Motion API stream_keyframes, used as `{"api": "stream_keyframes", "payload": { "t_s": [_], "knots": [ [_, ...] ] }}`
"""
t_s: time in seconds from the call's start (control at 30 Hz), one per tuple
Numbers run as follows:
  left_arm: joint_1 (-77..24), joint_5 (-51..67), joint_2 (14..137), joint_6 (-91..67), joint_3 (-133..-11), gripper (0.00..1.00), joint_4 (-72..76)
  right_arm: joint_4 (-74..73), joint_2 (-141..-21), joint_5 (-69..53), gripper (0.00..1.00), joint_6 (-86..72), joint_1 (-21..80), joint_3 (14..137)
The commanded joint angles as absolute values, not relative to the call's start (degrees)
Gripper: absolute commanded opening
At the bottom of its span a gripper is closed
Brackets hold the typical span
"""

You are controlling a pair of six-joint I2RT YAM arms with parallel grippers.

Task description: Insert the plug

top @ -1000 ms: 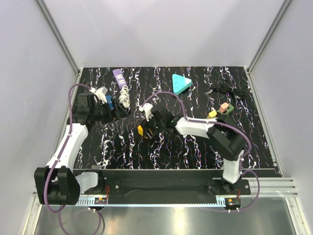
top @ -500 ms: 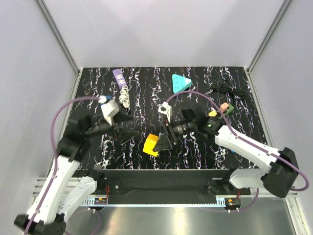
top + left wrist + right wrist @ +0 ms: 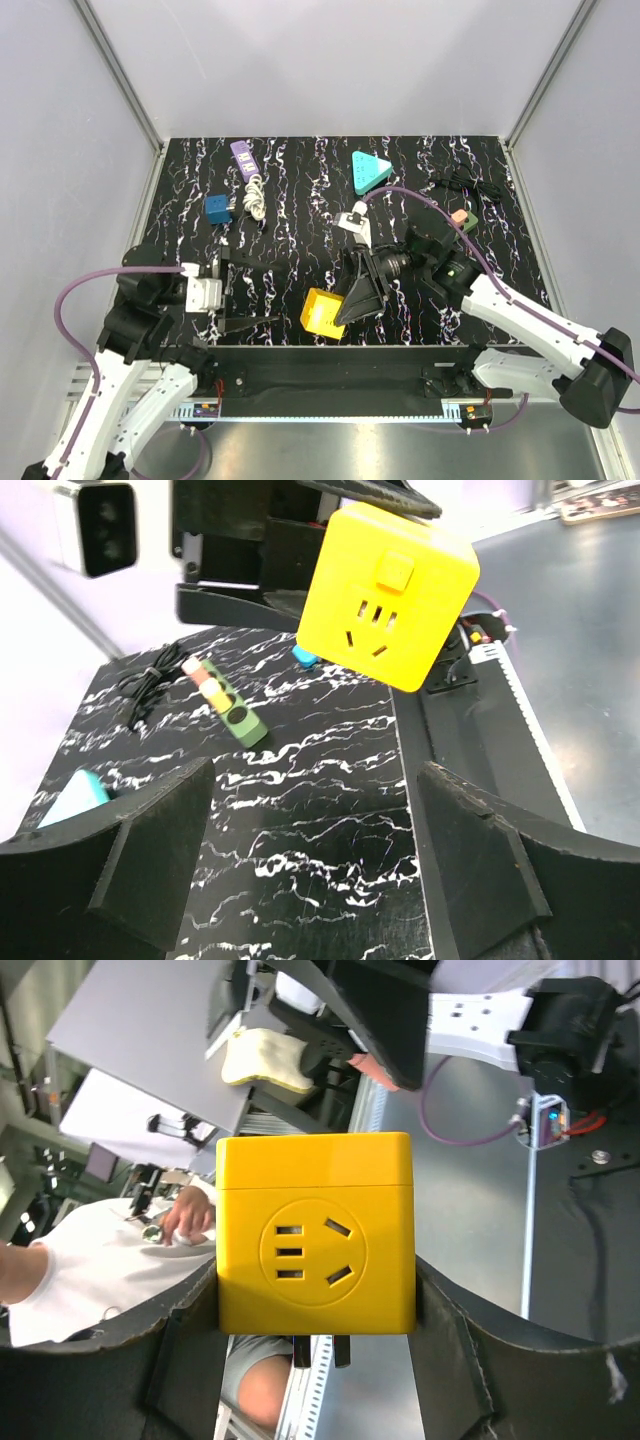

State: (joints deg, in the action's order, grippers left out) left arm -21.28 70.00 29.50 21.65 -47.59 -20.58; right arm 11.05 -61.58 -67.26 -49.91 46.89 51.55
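Right hand [image 3: 345, 300] is clamped on the yellow plug cube [image 3: 323, 312], fingers on two opposite faces. The cube is held off the table [image 3: 300, 180] near the front edge, prongs bare. Left hand [image 3: 272, 292] is wide open and empty, pointed at the cube from just beside it. Purple power strip [image 3: 242, 153] and blue adapter [image 3: 217, 208] sit back-left, well apart (untouched). Pickup looks done; nothing's inserted yet, so alignment and push-in remain. Can't tell which socket is the target.

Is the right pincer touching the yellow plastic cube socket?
Touching. The right wrist view shows the right pincer clamping the yellow plastic cube socket on both sides.
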Motion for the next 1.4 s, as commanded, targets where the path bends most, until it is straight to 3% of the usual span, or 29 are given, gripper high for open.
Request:
{"api": "stream_keyframes", "payload": {
  "t_s": [0.0,0.67,0.9,1.0,1.03,1.1,1.2,1.33,1.37],
  "knots": [
    [-23.37,72.51,31.46,25.05,-51.15,0.89,-17.76,21.18,-63.19,-71.02,0.0,-57.48,47.46,52.12],
    [-35.77,67.15,34.53,24.26,-47.9,0.88,-12.22,30.32,-75.14,-72.33,0.0,-61.87,49.66,58.71],
    [-37.35,67.5,36.12,25.22,-47.11,0.84,-11.07,34.7,-78.13,-72.25,0.0,-63.97,50.98,59.33],
    [-37.35,68.9,35.07,25.58,-46.06,0.7,-11.07,37.0,-78.22,-72.51,0.0,-65.57,50.98,58.89],
    [-37.35,69.34,34.72,25.58,-45.97,0.6,-10.99,37.09,-78.31,-72.6,0.0,-65.48,50.98,58.8],
    [-37.35,70.05,34.72,24.44,-45.97,0.3,-10.99,36.74,-78.49,-72.69,0.0,-65.04,50.98,58.54],
    [-37.35,69.09,35.68,22.42,-46.23,0.0,-11.16,33.33,-79.1,-72.34,0.17,-62.58,50.98,58.36],
    [-37.35,66.54,35.68,21.01,-45.44,0.0,-11.25,28.49,-79.1,-71.19,0.43,-59.33,50.89,59.06],
    [-37.35,65.05,35.25,20.4,-45.27,0.0,-10.64,27.35,-79.1,-70.84,0.54,-58.28,50.63,59.32]
  ]
}}
